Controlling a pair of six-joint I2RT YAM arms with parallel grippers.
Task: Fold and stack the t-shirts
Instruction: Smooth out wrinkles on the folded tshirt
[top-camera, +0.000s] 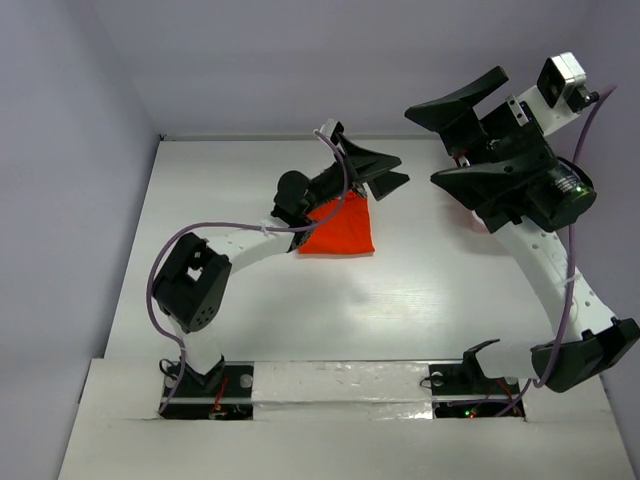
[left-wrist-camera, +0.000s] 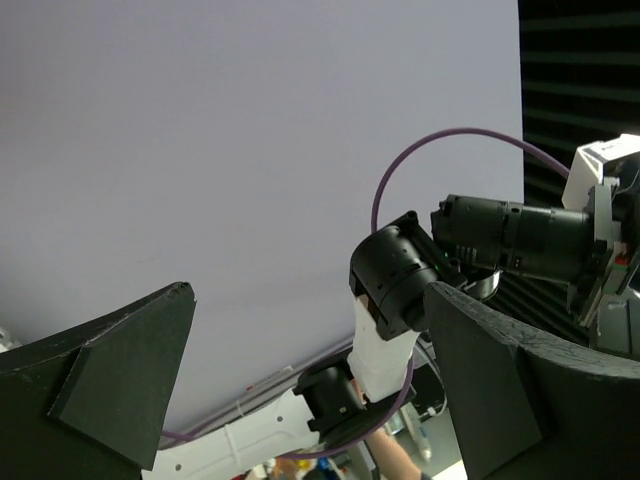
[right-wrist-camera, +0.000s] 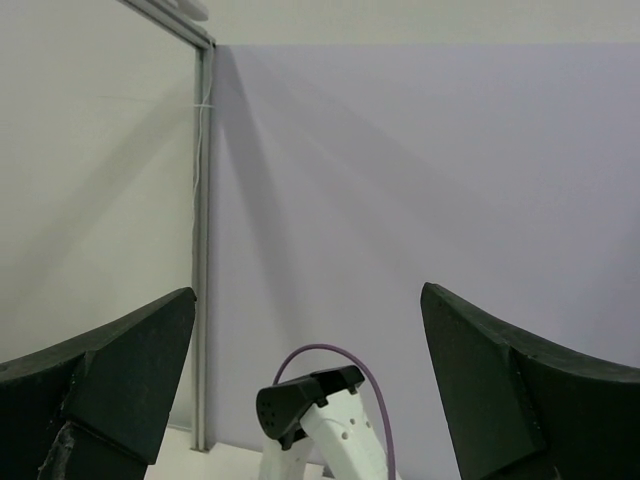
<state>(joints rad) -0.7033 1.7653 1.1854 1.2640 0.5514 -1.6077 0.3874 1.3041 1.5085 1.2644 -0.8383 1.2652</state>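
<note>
One bright orange-red t-shirt (top-camera: 340, 228) lies folded into a small square on the white table (top-camera: 420, 290), left of the middle. My left gripper (top-camera: 385, 170) hovers just past the shirt's far right corner, open and holding nothing. In the left wrist view that gripper (left-wrist-camera: 310, 300) points up at the wall and the other arm, with no cloth between its fingers (left-wrist-camera: 110, 390). My right gripper (top-camera: 465, 140) is raised high at the back right, wide open and empty. In the right wrist view the same gripper (right-wrist-camera: 308, 300) faces the wall. A small pink patch (top-camera: 474, 218) peeks out under the right arm.
Lilac walls (top-camera: 300, 60) close in the table at the back and both sides. Both arm bases sit in a white strip (top-camera: 330, 385) at the near edge. Purple cables (top-camera: 200, 232) loop along both arms. The right arm's body (top-camera: 530, 190) overhangs the back right of the table.
</note>
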